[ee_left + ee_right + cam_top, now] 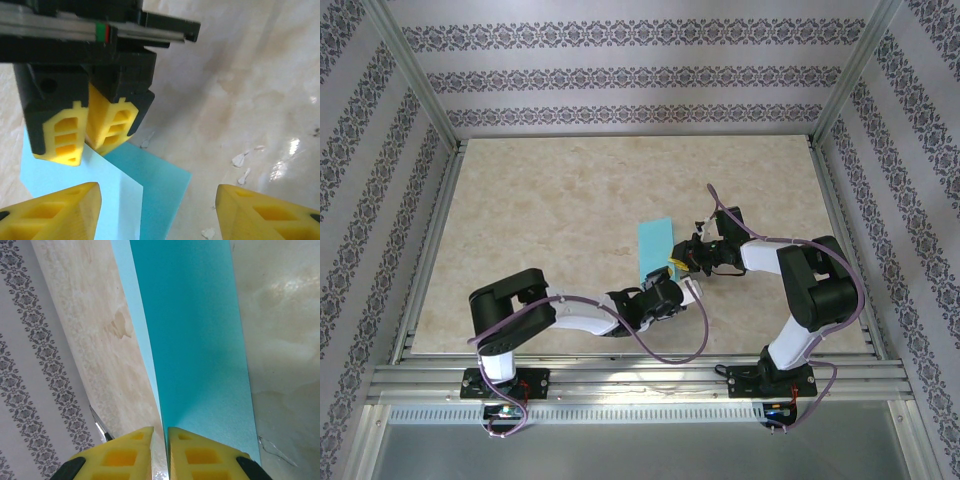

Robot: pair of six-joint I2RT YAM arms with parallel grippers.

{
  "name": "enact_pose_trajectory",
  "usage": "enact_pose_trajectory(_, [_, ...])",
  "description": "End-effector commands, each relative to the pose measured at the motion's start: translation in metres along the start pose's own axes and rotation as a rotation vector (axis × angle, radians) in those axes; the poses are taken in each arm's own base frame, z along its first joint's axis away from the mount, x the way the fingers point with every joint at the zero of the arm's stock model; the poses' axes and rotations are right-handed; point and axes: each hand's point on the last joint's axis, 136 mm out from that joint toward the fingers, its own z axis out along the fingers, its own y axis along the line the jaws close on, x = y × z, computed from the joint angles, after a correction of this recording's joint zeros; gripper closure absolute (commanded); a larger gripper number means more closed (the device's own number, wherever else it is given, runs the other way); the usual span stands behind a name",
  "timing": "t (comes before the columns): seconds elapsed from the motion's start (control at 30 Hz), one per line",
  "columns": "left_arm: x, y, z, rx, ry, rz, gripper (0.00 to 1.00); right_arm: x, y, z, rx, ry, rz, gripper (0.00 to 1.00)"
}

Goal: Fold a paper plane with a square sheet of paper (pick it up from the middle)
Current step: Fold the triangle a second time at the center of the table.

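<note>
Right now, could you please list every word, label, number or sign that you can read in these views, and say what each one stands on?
None: there is no readable text.
The paper is plain turquoise, with no print.
The wallpaper carries only a flower pattern.
The right tool bears a red and green stripe, with no letters on it.

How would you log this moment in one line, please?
paper: folded, on table | right gripper: part open at paper's edge | left gripper: open, near paper
</note>
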Motion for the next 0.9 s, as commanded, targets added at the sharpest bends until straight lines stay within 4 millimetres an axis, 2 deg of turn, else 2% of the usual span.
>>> enact_pose_trajectory(0.0, [0.001,0.011,0.006,-0.032,0.034,0.018,0.4,-0.003,0.012,-0.003,-0.021,-0.019,-0.026,0.84])
enact_pose_trajectory(0.23, [0.0,0.016,0.01,-0.053,0.04,0.006,0.57,-0.002,0.01,-0.003,-0.015,-0.02,-0.025,0.84])
enact_pose_trajectory(0.5, [0.009,0.022,0.009,-0.065,0.058,-0.022,0.59,-0.002,0.01,-0.004,-0.013,-0.025,-0.025,0.84])
enact_pose_trajectory(0.87, [-0.001,0.029,0.004,-0.043,0.022,-0.076,0.85,-0.003,0.012,-0.006,-0.014,-0.031,-0.029,0.84])
